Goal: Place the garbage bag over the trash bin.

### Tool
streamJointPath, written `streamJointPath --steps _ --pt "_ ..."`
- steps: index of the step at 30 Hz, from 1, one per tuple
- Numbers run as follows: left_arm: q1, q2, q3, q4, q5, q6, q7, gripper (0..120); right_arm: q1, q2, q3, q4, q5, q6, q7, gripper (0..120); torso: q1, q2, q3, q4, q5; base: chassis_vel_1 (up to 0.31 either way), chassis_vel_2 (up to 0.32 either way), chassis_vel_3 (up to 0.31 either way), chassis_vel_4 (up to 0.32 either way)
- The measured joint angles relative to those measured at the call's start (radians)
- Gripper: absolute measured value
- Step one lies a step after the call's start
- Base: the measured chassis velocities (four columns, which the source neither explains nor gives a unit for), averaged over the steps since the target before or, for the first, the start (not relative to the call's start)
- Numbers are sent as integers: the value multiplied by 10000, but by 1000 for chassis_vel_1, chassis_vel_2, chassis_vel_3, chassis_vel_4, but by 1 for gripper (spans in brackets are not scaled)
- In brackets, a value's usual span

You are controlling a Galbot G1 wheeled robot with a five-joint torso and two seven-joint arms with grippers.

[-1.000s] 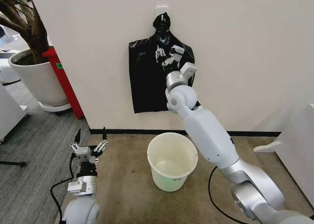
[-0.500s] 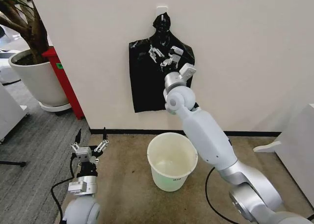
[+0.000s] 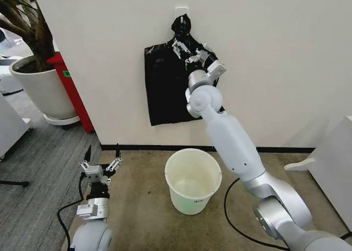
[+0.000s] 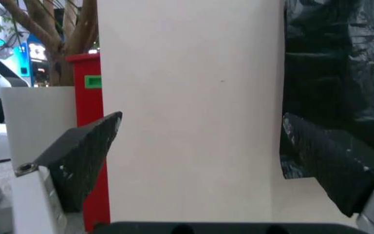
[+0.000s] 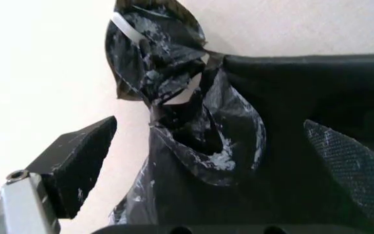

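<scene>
**Right arm up at the hanging bag, bin waiting underneath**

Starting at the right gripper (image 3: 187, 49): its fingers (image 5: 76, 163) are spread apart, one on each side of the bunched, knotted neck of the garbage bag (image 3: 165, 89), and nothing is clamped yet. In the right wrist view the crinkled black plastic sits right in the gap between them, just under the knot, and I can't tell if either pad is touching it. The bag itself hangs flat against the wall (image 3: 286, 59) from a small white hook (image 3: 181, 11), well above the floor (image 3: 143, 207).

What could go wrong from here (just my read): the plastic is thin and slippery, so if the fingers close on only a loose fold, it could slide out or tear at the knot when pulled off the hook. Closing too high might also catch the hook or the white tie instead of the bag.

Lower down, the trash bin (image 3: 193, 179) stands upright on the floor near the wall, pretty much straight below the bag. It looks empty, just bare white inside, no liner in it yet.

The left gripper (image 3: 100, 159) is parked low beside the bin, pointing toward the wall, fingers (image 4: 83, 156) wide apart and holding nothing. Off to the left there's a big white planter (image 3: 41, 91) with a tree, next to a red stand (image 3: 71, 89).
</scene>
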Motion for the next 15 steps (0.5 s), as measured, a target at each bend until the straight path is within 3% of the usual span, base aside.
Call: streamJointPath --steps 7,15 --pt "74 -21 -14 -12 28 -18 0 98 97 104 114 -274 -32 23 -47 95 0 0 0 0 0 0 0 0 0" --pt "85 -46 -33 -15 38 -36 -1 97 105 90 188 -320 -106 60 -127 68 0 0 0 0 0 0 0 0 0"
